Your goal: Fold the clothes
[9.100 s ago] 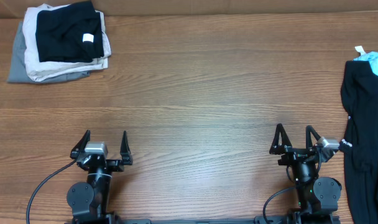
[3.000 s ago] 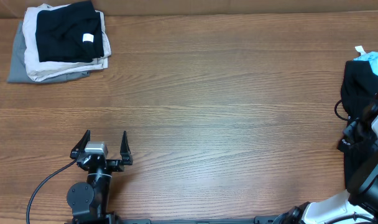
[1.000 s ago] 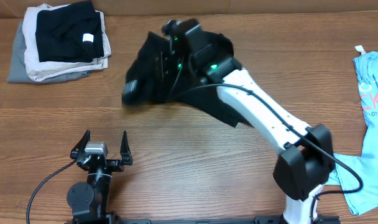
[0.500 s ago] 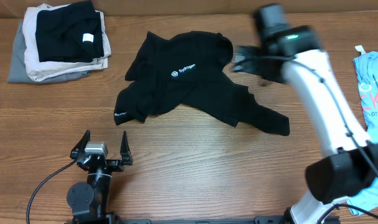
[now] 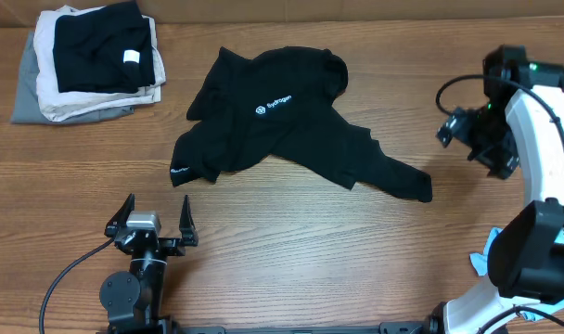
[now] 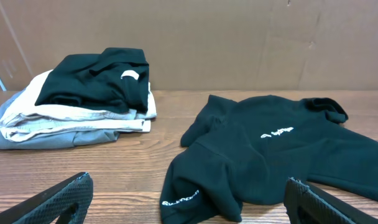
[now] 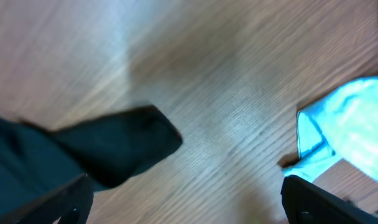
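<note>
Lying crumpled at centre of table (image 5: 291, 250): black garment (image 5: 291, 130), logo up, sleeves splayed. Soft, light, limp (likely to bunch when lifted), so pinch at sleeve cuff (image 5: 191, 171). Left gripper (image 5: 158, 202) wide open, empty. Right gripper (image 7: 186, 186) spread wide, nothing held.

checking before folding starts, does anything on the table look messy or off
The black garment lies crumpled mid-table: body bunched, one sleeve trailing toward the right, not spread flat. A light blue shirt lies rumpled on the right. The folded stack at the far left corner looks neat.
</note>
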Robot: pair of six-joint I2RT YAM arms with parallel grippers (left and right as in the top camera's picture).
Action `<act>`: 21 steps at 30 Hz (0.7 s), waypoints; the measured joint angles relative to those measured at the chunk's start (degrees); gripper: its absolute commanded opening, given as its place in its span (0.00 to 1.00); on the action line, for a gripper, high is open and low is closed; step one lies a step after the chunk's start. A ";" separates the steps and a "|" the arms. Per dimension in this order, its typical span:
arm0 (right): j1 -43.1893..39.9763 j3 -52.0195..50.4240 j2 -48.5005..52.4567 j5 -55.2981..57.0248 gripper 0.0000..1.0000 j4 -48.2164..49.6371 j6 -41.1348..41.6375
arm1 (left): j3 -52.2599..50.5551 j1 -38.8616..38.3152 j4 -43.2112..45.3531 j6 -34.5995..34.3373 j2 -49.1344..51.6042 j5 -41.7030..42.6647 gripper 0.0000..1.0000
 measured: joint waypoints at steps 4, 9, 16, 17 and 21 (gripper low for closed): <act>-0.70 -7.15 0.00 -0.79 0.74 4.04 0.39 | 0.00 0.00 -0.02 0.00 0.00 0.00 1.00; -3.96 -15.45 -0.79 -2.27 0.26 10.84 0.57 | 0.00 0.00 0.00 0.00 0.00 0.00 1.00; -10.45 -28.57 -9.97 -4.26 0.04 19.56 1.33 | 0.00 0.00 0.04 0.00 0.00 0.00 1.00; -11.56 -30.42 -11.19 -4.81 0.04 20.83 1.42 | -0.02 0.00 0.04 0.00 -0.02 0.00 1.00; -14.95 -36.87 -12.66 -7.21 0.04 26.40 1.70 | -0.02 0.00 0.04 0.00 0.00 0.00 1.00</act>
